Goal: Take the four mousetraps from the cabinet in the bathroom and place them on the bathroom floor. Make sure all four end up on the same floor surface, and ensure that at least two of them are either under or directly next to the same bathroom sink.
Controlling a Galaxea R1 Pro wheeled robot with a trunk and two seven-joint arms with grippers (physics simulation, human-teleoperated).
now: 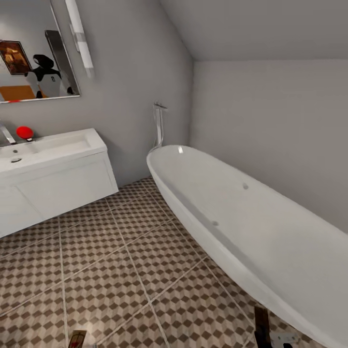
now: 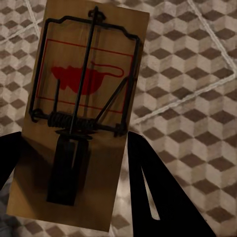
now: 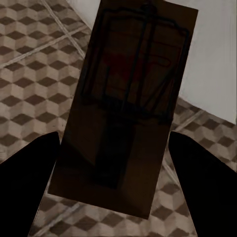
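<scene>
A tiled bathroom seen from the robot's head: a long white freestanding bathtub (image 1: 241, 222) runs along the right wall, and a white wall-hung vanity with a rectangular sink (image 1: 53, 145) sits at the left under a mirror (image 1: 34, 48). A small red object (image 1: 24, 132) rests on the surface beside the sink's tap. The bathroom floor (image 1: 121, 270) is cube-patterned tile with pale grout lines.

Two mousetraps are visible, one in each hand. In the left wrist view, the left mousetrap (image 2: 84, 113), a tan wooden slab with a red mouse print and a dark wire spring, extends lengthwise straight out from the left gripper (image 2: 74, 163); the dark fingers (image 2: 158, 192) flank its near end and appear closed against its sides. In the right wrist view, the right mousetrap (image 3: 126, 106), deep in shadow, likewise points its long axis away from the right gripper (image 3: 113, 163), whose fingers (image 3: 202, 177) bracket its near end in a narrow hold.

Both traps hang above the floor tiles, not yet set down. The sink lies ahead and to the left, so the left arm is judged the nearer one for placing a trap beside it. In the head view, the tips of both traps peek in along the bottom edge.
</scene>
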